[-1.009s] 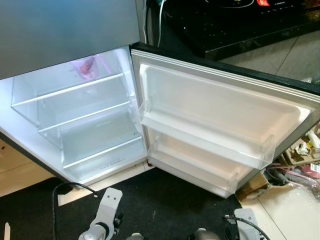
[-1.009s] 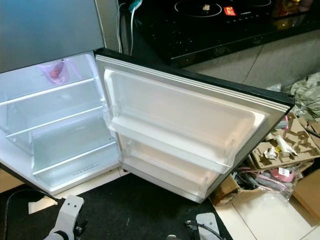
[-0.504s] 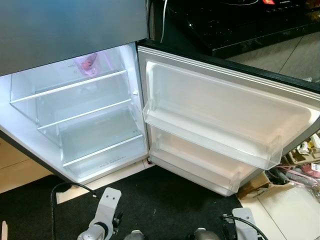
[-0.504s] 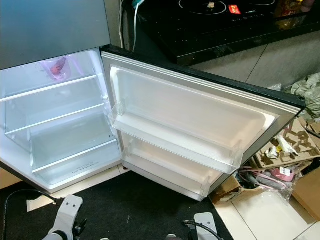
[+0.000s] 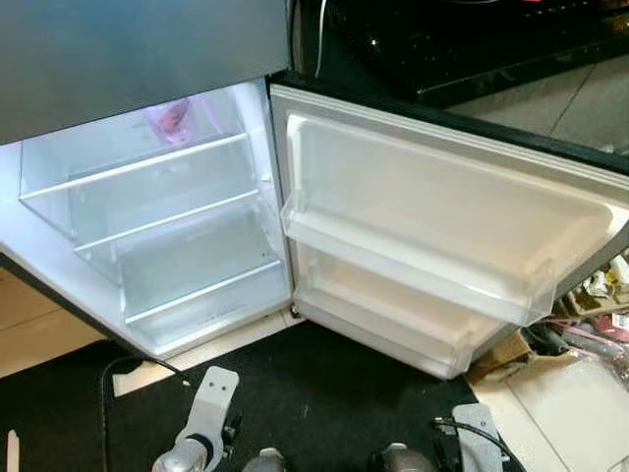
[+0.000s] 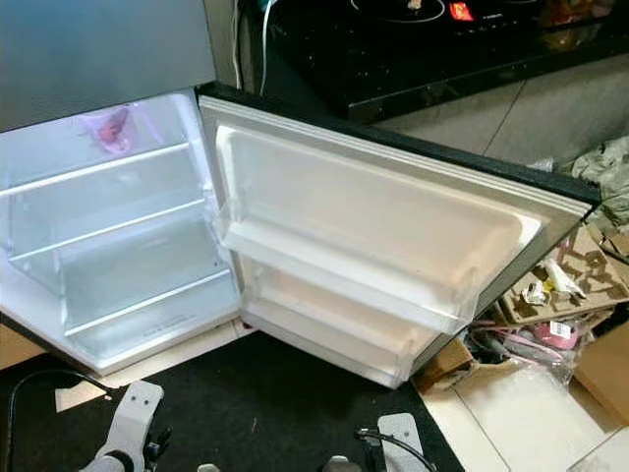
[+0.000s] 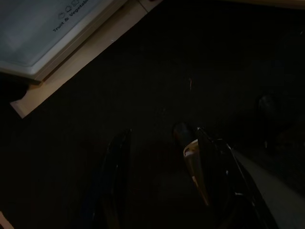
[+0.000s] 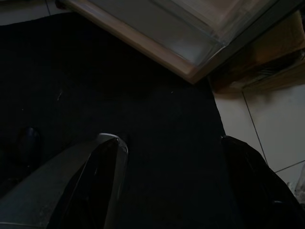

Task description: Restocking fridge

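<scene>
Fridge [image 5: 147, 226] open, lit, shelves bare except pinkish bag [image 5: 169, 122] at back of top shelf. Door [image 5: 442, 226] swung wide to fridge's right, both door bins [image 5: 413, 280] bare. No stock item in either gripper.

Left gripper [image 7: 159, 181] low over black mat [image 6: 285, 403] in front of fridge, fingers apart w/ nothing between. Right gripper [image 8: 171, 186] same, over mat near door's bottom corner, fingers spread wide, nothing held.

Step, by judgement: fridge opened, loading not begun. Next: find goods to load, prob. away from fridge, grab one, bring to shelf or door bin. Clutter & cardboard [image 6: 560, 285] on floor past door edge; worth avoiding.
</scene>
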Tool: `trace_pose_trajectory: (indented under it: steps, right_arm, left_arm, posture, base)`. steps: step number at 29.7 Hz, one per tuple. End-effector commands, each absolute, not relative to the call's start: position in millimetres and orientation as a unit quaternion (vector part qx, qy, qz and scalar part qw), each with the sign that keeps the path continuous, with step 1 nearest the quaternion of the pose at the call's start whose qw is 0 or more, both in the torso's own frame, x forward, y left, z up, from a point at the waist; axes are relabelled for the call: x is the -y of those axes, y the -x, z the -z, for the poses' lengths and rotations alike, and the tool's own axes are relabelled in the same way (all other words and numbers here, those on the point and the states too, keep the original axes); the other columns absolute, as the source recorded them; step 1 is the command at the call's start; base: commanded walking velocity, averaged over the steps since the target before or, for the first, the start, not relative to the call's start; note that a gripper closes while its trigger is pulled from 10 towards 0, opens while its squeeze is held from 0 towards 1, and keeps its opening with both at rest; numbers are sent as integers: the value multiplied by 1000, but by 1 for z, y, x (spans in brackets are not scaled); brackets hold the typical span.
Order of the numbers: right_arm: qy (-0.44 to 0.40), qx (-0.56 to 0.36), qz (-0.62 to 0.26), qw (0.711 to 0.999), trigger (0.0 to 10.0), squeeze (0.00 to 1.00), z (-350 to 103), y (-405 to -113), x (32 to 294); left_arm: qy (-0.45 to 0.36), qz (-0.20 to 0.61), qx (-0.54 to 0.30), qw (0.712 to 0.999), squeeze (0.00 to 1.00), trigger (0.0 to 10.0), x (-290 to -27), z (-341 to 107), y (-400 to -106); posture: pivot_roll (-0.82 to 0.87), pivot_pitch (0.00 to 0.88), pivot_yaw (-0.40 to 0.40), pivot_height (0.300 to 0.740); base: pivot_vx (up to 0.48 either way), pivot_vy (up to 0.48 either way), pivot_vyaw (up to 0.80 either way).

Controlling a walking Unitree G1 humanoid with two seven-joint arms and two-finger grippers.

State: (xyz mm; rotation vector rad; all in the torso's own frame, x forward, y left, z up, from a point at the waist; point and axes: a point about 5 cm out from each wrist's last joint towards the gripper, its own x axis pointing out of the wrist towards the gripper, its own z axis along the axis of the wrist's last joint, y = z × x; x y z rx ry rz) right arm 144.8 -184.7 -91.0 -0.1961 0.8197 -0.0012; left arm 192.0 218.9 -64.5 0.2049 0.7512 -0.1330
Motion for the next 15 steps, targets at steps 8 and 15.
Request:
trace_pose_trajectory:
  steps: [8, 15]
  right_arm:
    - [90, -415, 2, 905, 10000, 0, 96, -133, 184]
    - [90, -415, 1, 906, 10000, 0, 96, -134, 183]
  left_arm:
    - [-98, 60, -383, 917, 0, 10000, -220, 70, -181]
    - [-100, 57, -383, 917, 0, 10000, -222, 70, -182]
  posture:
    - [-84, 153, 4, 727]
    - [-83, 152, 5, 727]
  base:
    - [-278, 0, 0]
    - [-222, 0, 0]
